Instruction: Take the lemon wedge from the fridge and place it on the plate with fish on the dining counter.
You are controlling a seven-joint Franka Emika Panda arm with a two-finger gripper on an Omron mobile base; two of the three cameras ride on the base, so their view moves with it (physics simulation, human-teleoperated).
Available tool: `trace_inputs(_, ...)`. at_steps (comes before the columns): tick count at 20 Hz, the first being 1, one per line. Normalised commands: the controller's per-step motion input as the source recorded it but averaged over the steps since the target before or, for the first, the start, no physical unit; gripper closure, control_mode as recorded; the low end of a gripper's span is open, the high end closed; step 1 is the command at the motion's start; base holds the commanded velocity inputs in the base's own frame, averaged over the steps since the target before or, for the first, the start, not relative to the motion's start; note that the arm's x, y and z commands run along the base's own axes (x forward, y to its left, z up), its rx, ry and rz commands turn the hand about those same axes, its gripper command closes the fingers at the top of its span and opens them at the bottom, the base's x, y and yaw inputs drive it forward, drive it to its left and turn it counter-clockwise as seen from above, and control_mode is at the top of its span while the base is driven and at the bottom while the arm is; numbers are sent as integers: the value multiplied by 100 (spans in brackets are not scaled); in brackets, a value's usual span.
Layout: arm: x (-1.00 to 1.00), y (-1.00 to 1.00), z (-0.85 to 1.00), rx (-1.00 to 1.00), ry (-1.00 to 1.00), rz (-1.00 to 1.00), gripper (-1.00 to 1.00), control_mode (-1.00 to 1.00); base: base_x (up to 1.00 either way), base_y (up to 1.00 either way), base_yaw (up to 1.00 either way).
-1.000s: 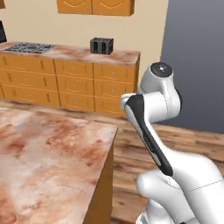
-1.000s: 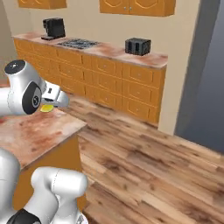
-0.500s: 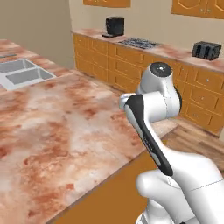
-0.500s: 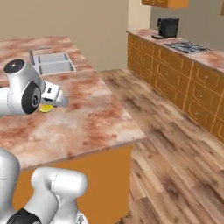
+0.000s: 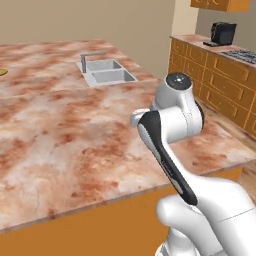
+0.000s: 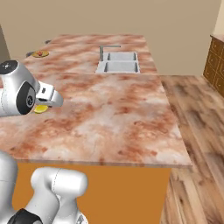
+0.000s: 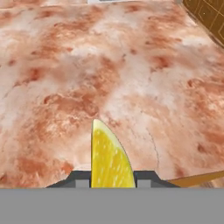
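My claw [image 7: 112, 179] carries the tiny bright yellow lemon wedge [image 7: 109, 159] over the long pinkish-brown marbled dining counter [image 6: 113, 113].

In the hand view my two dark fingertips [image 7: 78, 178] pinch the wedge between them, its pointed tip standing up against the stone below. From the right base camera the wedge [image 6: 41, 109] peeks out yellow under my white hand, above the near part of the counter top. The inset steel sink [image 6: 118, 62] with its angular tap lies well apart, further along the top. The small round olive-gold plate [image 6: 40, 54] with the red-orange fish on it sits at the far corner, well away from my hand.
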Motion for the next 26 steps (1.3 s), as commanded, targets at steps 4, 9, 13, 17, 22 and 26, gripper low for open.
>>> trace_inputs(4,0,0,0,0,0,0,100,100,-12,6,7)
trace_inputs(9,0,0,0,0,0,0,100,100,-31,78,26)
trace_inputs(13,0,0,0,0,0,0,100,100,0,100,1)
trace_inputs(17,0,0,0,0,0,0,100,100,0,100,0)
trace_inputs(22,0,0,0,0,0,0,100,100,0,100,0)
trace_inputs(26,0,0,0,0,0,0,100,100,0,100,0)
